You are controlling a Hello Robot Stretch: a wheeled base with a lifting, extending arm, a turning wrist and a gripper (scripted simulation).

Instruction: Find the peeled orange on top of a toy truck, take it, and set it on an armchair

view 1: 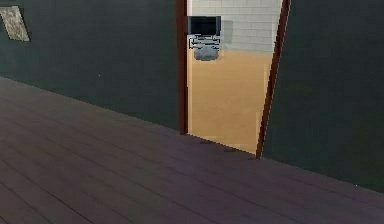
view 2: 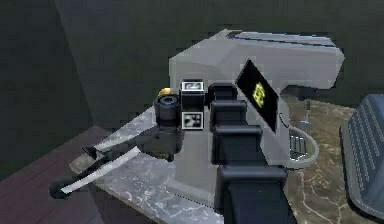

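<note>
A home: framed picture (view 1: 14, 22), plank floor (view 1: 90, 165), doorway (view 1: 231, 85), tiled wall (view 1: 248, 14) beyond.

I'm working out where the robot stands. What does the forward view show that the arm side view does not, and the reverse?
Forward view: a red-brown door frame, tan floor beyond it, a framed picture at upper left. Arm side view: the arm, its fingers, a grey boxy machine on a marble top. Shared: dark walls.
</note>
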